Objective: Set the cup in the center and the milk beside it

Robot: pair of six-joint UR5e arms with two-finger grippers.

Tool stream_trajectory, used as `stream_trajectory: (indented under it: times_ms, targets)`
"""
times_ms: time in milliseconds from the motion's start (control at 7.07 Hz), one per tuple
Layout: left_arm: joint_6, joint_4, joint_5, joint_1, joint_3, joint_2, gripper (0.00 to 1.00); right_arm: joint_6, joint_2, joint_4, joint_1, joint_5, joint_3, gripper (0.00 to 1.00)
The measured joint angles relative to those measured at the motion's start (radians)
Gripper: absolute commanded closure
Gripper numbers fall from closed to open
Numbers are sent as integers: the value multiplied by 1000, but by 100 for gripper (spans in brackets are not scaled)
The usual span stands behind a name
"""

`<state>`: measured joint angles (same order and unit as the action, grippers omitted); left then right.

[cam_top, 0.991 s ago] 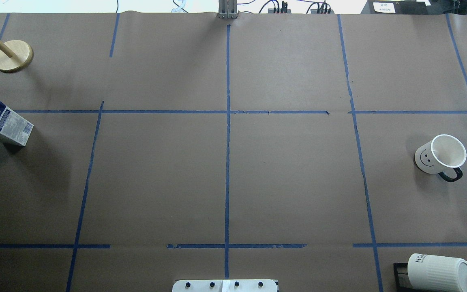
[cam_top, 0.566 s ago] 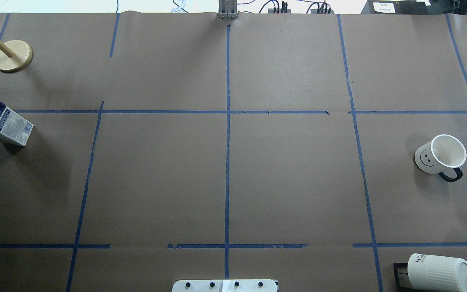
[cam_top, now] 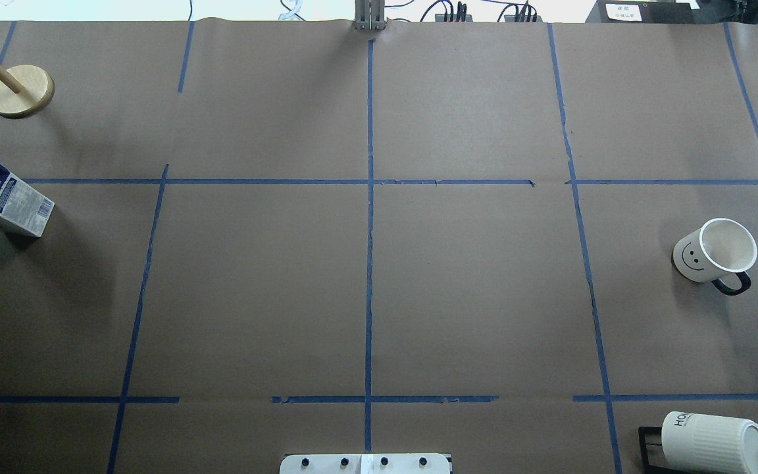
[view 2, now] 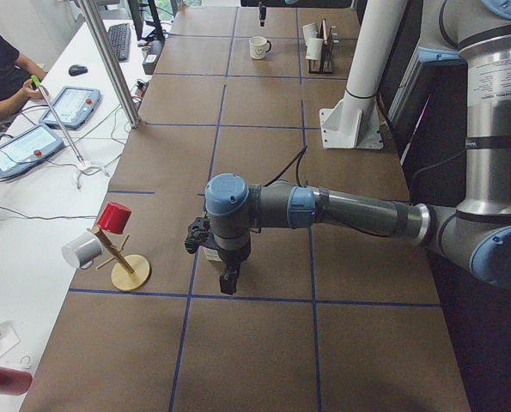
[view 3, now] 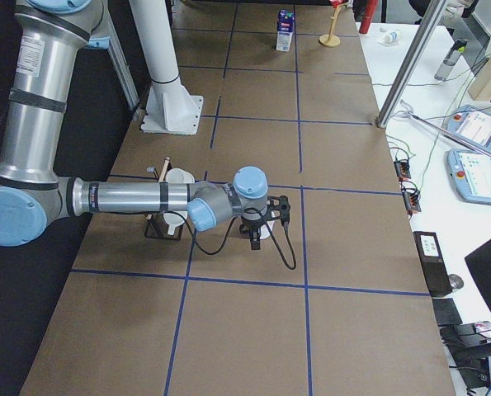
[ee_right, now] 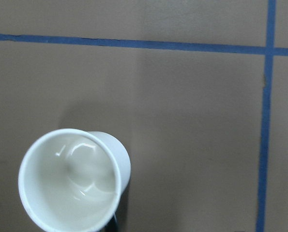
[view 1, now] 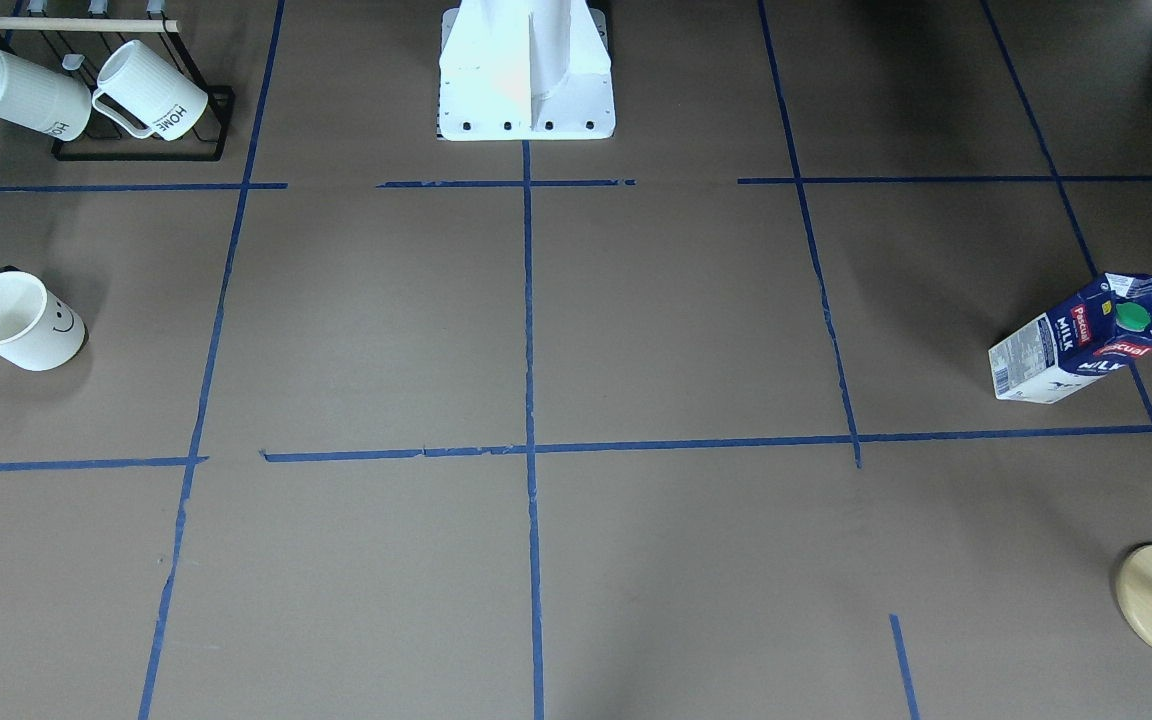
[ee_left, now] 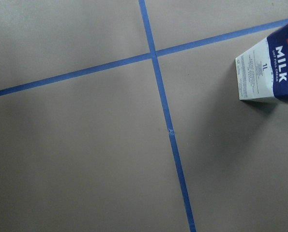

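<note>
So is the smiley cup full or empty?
Empty. The smiley cup stands upright, and the right wrist view looks into it: only bare white bottom shows.

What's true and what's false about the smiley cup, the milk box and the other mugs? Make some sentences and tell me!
1. The cup stands upright. True.
2. The milk has a red cap. False: its cap is green.
3. Two HOME mugs are at the black rack. True.
4. The milk stands right beside the cup. False: they are far apart, at opposite ends of the table.
</note>
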<state>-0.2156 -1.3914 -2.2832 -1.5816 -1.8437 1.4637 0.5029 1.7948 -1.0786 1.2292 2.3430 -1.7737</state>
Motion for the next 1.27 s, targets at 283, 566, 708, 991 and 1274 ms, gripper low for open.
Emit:
stream_trajectory:
  times_ms: [283,566,708,991,1274]
  targets:
    - [20,-1,0,0,-3,1,0,100,-60,55,-69,-24,57,4]
    - [28,-1,0,0,-8,1,0,118,-81,62,-112,-42,91,53]
    - [30,-1,0,0,-8,0,0,121,-88,62,-129,-50,99,95]
    - [39,-2,0,0,-9,1,0,117,-100,60,-146,-63,111,100]
    - [60,-2,-5,0,-11,9,0,111,-101,60,-148,-65,102,100]
